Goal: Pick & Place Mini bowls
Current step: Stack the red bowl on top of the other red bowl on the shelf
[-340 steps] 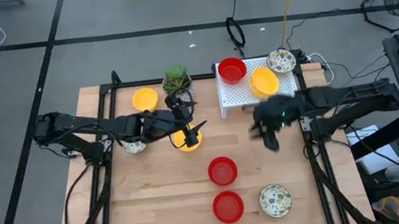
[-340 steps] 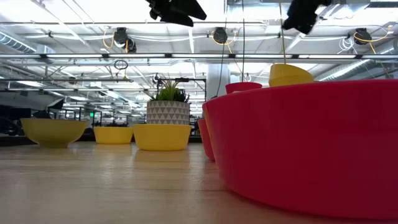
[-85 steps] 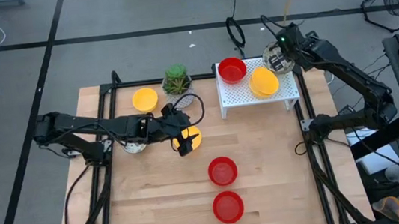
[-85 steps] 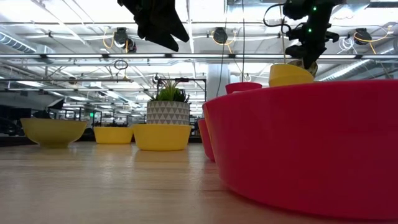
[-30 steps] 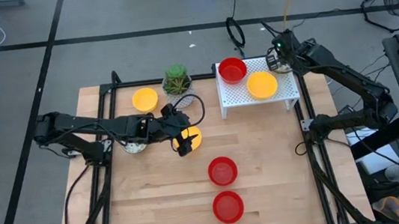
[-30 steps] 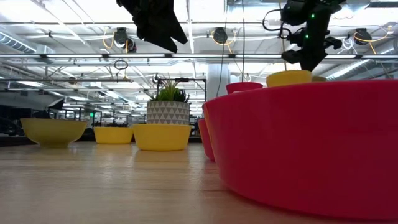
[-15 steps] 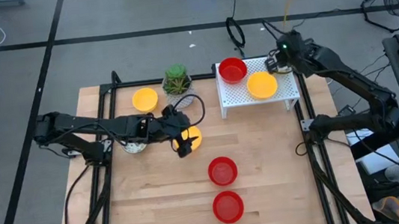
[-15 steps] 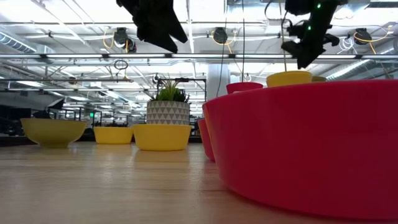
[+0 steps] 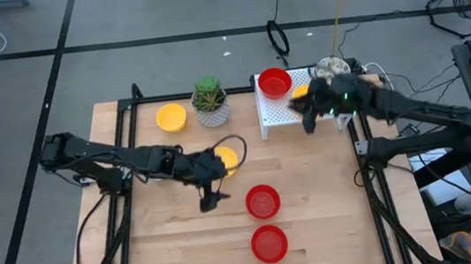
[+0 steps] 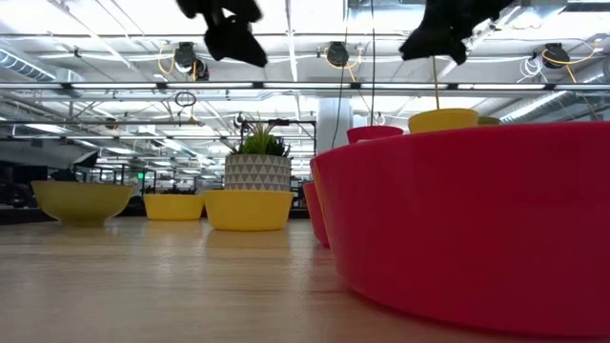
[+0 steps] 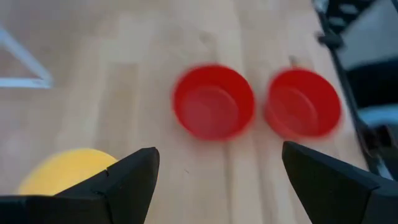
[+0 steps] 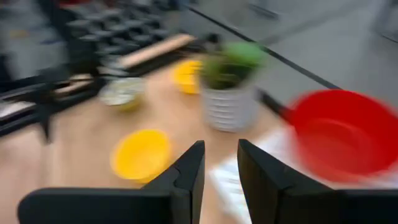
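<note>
Wooden counter (image 9: 314, 194) fills the frame's centre. Your left pincer (image 9: 209, 202), spread wide and empty, hangs beside the two red bowls (image 9: 263, 202) at lower centre; centre over one rim before lowering. Your right pincer (image 9: 308, 122), narrowly parted and empty, is at the white rack (image 9: 273, 110), upper right, holding red, yellow (image 9: 300, 92) and speckled bowls (image 9: 329, 67).
</note>
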### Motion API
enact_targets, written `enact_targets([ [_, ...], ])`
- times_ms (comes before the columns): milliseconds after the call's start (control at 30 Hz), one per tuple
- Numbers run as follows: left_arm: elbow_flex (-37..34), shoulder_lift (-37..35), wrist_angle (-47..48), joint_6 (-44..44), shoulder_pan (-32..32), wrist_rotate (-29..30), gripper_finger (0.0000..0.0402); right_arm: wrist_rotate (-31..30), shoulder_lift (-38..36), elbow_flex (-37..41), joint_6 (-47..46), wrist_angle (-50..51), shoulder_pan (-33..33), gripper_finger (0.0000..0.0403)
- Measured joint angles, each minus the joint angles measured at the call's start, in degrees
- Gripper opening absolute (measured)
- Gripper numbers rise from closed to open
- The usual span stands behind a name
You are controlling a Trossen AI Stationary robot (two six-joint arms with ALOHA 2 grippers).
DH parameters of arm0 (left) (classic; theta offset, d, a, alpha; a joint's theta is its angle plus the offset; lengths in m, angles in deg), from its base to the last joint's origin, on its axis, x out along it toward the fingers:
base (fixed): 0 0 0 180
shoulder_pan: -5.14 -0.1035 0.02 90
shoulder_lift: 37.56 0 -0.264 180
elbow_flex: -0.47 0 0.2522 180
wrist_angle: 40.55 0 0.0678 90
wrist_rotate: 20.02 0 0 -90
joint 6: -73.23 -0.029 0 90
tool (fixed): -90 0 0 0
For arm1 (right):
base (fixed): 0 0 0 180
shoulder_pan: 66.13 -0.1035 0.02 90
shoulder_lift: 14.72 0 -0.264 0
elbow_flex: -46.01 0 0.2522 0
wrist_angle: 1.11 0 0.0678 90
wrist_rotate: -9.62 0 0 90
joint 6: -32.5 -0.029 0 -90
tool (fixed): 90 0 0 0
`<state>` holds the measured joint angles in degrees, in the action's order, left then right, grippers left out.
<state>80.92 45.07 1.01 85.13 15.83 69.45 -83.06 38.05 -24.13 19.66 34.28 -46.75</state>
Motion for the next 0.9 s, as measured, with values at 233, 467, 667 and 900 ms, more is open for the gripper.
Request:
enact_targets([
  [233, 0.00, 1.21, 4.28, 0.15, 6.30, 0.68, 0.0340, -0.07, -0.43, 14.02, 2.78, -20.40, -13.72, 0.0082],
  [467, -0.07, 5.68, 3.84, -2.39, 8.58, 8.94, 0.0340, -5.31, 1.85, 20.11, 5.40, -26.96, -25.10, 0.0082],
  [667, -0.04, 8.07, 3.83, -1.23, 8.56, 9.07, 0.0340, -9.57, 8.06, 20.32, 8.37, -27.41, -35.54, 0.0082],
  [900, 0.00, 8.22, 3.48, 2.61, 8.56, 9.05, 0.0340, -10.64, 16.97, 20.30, 13.87, -27.92, -42.67, 0.0082],
])
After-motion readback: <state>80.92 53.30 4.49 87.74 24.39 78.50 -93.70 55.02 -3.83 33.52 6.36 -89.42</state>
